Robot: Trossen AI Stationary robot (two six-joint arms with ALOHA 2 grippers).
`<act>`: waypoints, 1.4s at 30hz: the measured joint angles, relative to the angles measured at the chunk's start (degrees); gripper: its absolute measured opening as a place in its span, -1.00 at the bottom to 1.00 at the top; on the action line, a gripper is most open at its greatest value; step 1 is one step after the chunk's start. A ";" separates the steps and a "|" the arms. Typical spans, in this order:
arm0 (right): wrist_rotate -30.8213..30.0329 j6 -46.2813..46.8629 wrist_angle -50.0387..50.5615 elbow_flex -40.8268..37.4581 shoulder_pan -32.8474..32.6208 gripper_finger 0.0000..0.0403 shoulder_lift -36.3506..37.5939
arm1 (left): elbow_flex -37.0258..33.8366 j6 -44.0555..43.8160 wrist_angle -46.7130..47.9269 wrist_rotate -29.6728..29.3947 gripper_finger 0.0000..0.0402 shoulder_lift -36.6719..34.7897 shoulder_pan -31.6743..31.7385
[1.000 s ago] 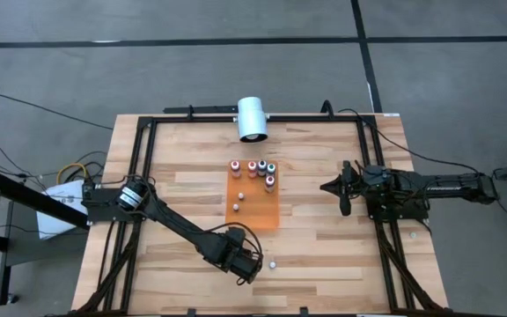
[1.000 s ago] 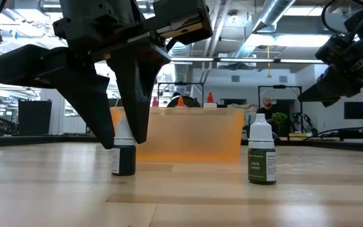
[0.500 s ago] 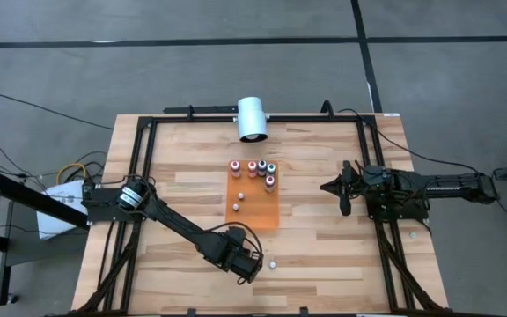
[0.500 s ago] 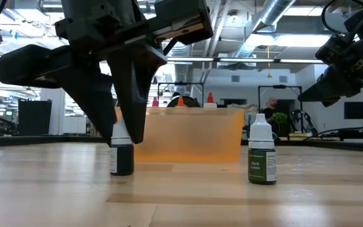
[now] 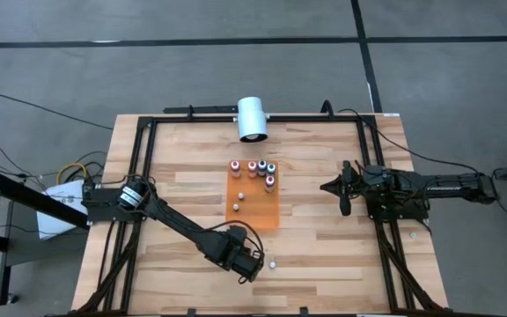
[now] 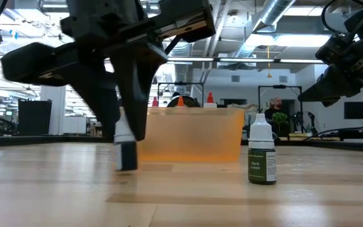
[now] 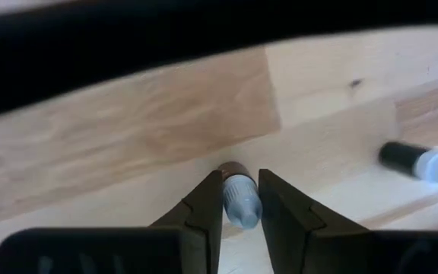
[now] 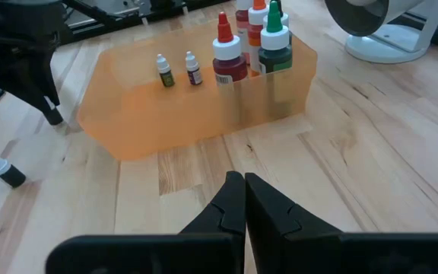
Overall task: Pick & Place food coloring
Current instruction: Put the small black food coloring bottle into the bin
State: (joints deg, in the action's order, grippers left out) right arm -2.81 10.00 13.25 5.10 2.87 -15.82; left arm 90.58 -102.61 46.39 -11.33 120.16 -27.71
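My left gripper stands near the table's near edge, shut on a tiny dark food coloring bottle with a pale cap. A second small bottle with a dark green label stands upright on its base to its right, also seen from above. More small bottles stand in the orange bin. My right gripper hovers shut to the right of the bin, touching nothing. My left gripper pinches the dark bottle between its two fingers at the pale cap. The fingers come from above, pointing down and slightly slanted. The bottle is upright, its dark body below the fingertips. Whether its base still touches the wood I cannot tell.
A big white cylinder sits at the table's far edge. A black frame rail runs around the tabletop. Bare wood lies between the bin and the near edge. People and shop equipment show in the room beyond the table.
My left gripper's fingers have drawn together around the dark bottle and taken hold of it. The bottle has shifted slightly toward the table's right. The green-labelled bottle and my right arm have kept still.
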 joint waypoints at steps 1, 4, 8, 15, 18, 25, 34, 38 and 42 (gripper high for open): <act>0.00 0.00 0.00 0.00 0.00 -1.00 0.00 | 0.54 0.38 0.31 -0.37 -0.68 0.00 0.19; 0.00 0.00 0.01 0.00 -0.01 -1.00 0.00 | 2.56 1.86 2.32 -1.39 -0.69 -0.09 0.74; 0.00 -0.02 0.01 0.00 0.01 -1.00 -0.01 | 6.53 3.24 7.81 -3.14 -0.68 -0.59 1.45; 0.00 -0.04 0.01 0.00 -0.01 -1.00 -0.01 | 18.59 7.46 21.63 -7.88 -0.68 -0.70 2.87; 0.00 -0.04 0.01 0.00 -0.01 -1.00 -0.01 | 23.49 8.32 28.01 -10.34 -0.69 -0.76 3.74; 0.00 -0.04 0.02 0.00 -0.01 -1.00 0.00 | 29.55 14.41 33.69 -13.41 -0.69 -0.81 6.91; 0.00 -0.04 0.03 0.00 -0.01 -1.00 0.00 | 28.99 24.44 33.08 -13.57 -0.69 -0.02 13.78; 0.00 0.00 0.04 0.00 0.00 -1.00 -0.01 | 26.70 27.53 31.04 -13.62 -0.69 -0.07 16.36; 0.01 0.00 0.10 0.00 0.00 -1.00 -0.02 | 23.71 28.78 28.42 -13.36 -0.68 -0.01 17.46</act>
State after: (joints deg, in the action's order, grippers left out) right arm -2.79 10.00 13.35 5.10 2.87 -15.84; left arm 114.29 -73.84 74.80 -24.70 120.15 -10.24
